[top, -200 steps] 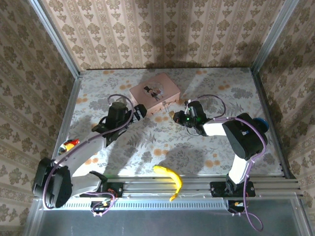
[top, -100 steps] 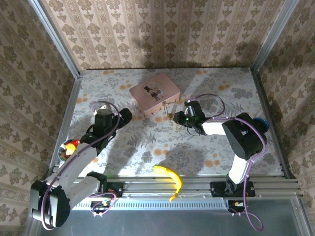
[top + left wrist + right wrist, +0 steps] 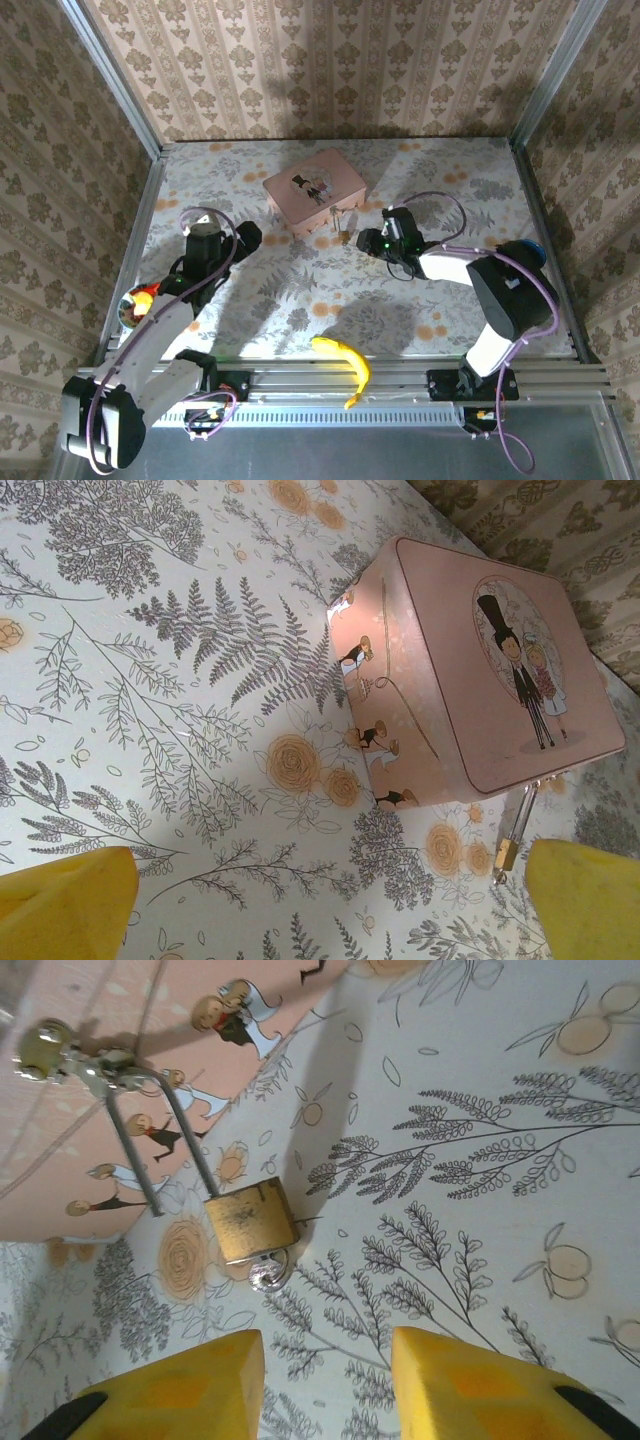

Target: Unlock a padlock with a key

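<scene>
Attention belongs on the padlock [image 3: 250, 1222], which lies on the worktop [image 3: 300, 290] just off the middle of the pink tin's near long side, its thin shackle [image 3: 135, 1160] hooked through the tin's hasp [image 3: 75, 1060]. The tin sits toward the far edge, about mid-width. A small silvery round piece touches the body's lower end, probably the bow of the key [image 3: 268, 1275] seated in the keyhole. One shackle leg enters the body; the other seems to end just beside it, though whether the lock has sprung cannot be told.

The right gripper [image 3: 325, 1385] hovers just short of that bow, its yellow fingers parted with nothing between them. The left gripper [image 3: 320, 910] waits off the tin's left side, well apart from the lock, spread wide and empty.

The step in hand is likely working the key. To do it well, the right fingers should close flat on the bow alone and twist about the key's own axis. A sideways pull would be a mistake — the lock is only loosely held by the hasp and would drag or tip. The left gripper could pin the brass body first.
</scene>
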